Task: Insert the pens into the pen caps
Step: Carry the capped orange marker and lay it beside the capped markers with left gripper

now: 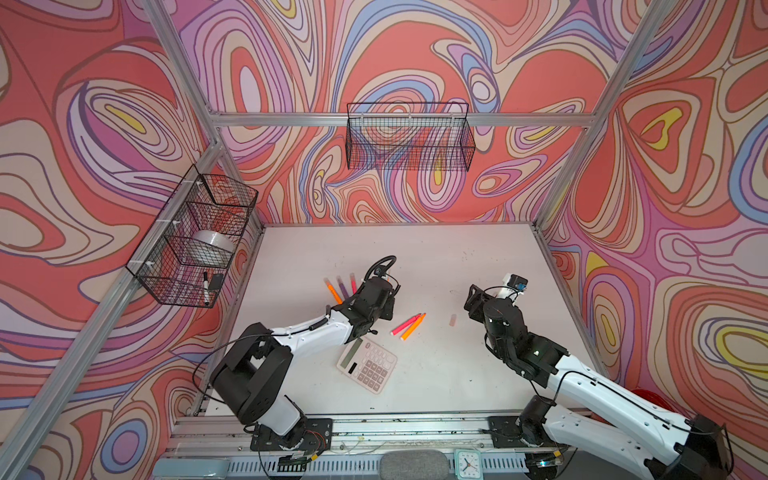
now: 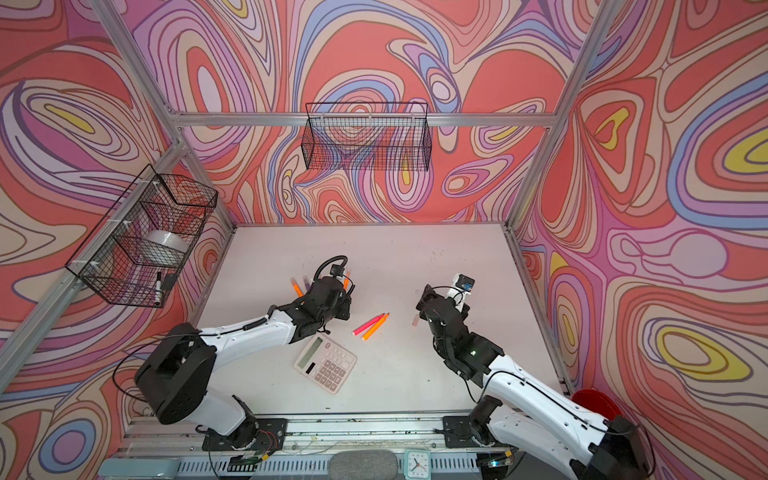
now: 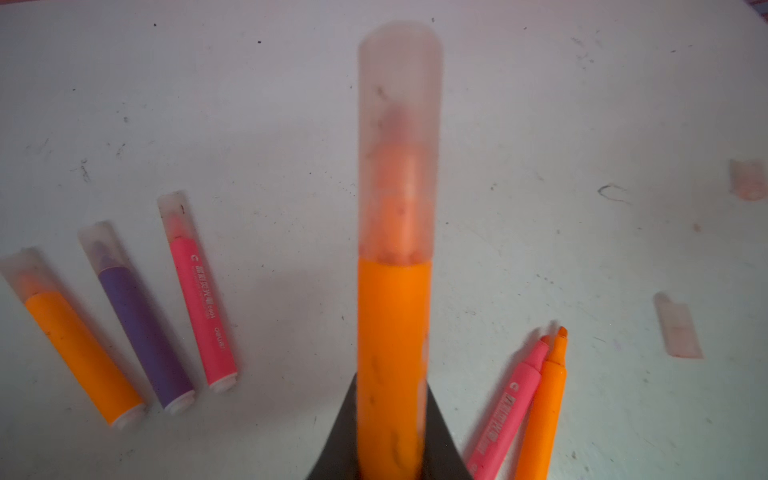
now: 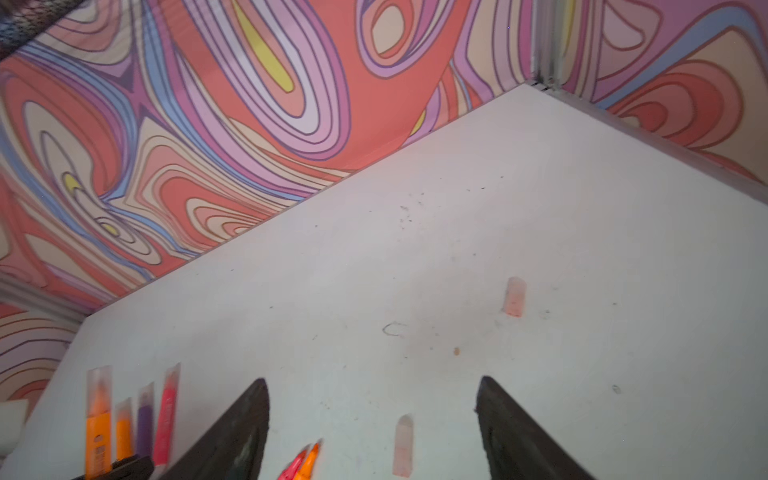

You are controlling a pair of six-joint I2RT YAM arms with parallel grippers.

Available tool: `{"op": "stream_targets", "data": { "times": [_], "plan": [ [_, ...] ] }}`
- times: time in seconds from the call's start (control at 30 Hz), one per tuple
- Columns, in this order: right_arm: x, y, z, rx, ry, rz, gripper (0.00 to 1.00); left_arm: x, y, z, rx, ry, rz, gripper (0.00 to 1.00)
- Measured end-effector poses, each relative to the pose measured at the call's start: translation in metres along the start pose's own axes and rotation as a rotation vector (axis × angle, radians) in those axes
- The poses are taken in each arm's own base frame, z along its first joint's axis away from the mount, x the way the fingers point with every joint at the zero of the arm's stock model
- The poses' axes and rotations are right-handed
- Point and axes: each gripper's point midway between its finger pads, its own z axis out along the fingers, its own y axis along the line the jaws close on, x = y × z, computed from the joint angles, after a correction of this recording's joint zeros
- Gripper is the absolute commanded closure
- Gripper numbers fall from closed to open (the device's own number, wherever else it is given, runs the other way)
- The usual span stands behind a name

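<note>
Left gripper [image 3: 390, 419] clenched on the capped orange pen [image 3: 392, 324], best laid flat beside the row of three capped pens [image 3: 141, 332]; right gripper [image 4: 374, 382], jaws spread and empty, should centre over the nearer loose cap [image 4: 403, 446] before closing.

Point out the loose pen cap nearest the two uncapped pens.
In both top views the pen cap lies flat on the table, right of centre, between the uncapped pink and orange pens and the right gripper, touching neither.
</note>
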Motion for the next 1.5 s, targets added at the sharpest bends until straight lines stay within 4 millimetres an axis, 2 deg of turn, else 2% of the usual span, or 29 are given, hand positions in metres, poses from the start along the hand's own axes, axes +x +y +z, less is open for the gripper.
{"op": "stream_targets", "data": {
  "times": [0.23, 0.4, 0.53, 0.67, 0.9, 1.3, 1.5],
  "plan": [
    [0.026, -0.055, 0.039, 0.184, 0.086, -0.043, 0.19, 0.019, 0.036, 0.027, -0.148, 0.132, -0.057, 1.00],
    [0.034, -0.072, 0.053, 0.247, 0.113, -0.066, 0.20, 0.026, 0.062, 0.038, -0.217, 0.201, -0.112, 1.00],
    [0.038, -0.082, 0.062, 0.278, 0.135, -0.070, 0.21, 0.031, 0.064, 0.043, -0.235, 0.237, -0.116, 0.98],
    [0.034, -0.084, 0.063, 0.285, 0.133, -0.076, 0.21, 0.031, 0.063, 0.049, -0.248, 0.261, -0.112, 0.92],
    [0.020, -0.082, 0.057, 0.264, 0.075, -0.062, 0.20, 0.025, 0.064, 0.058, -0.285, 0.278, -0.098, 0.89],
    [0.019, -0.080, 0.059, 0.254, 0.061, -0.060, 0.21, 0.024, 0.065, 0.074, -0.322, 0.292, -0.084, 0.86],
    [0.020, -0.080, 0.059, 0.251, 0.064, -0.063, 0.21, 0.023, 0.067, 0.075, -0.330, 0.288, -0.086, 0.74]
  ]
}}
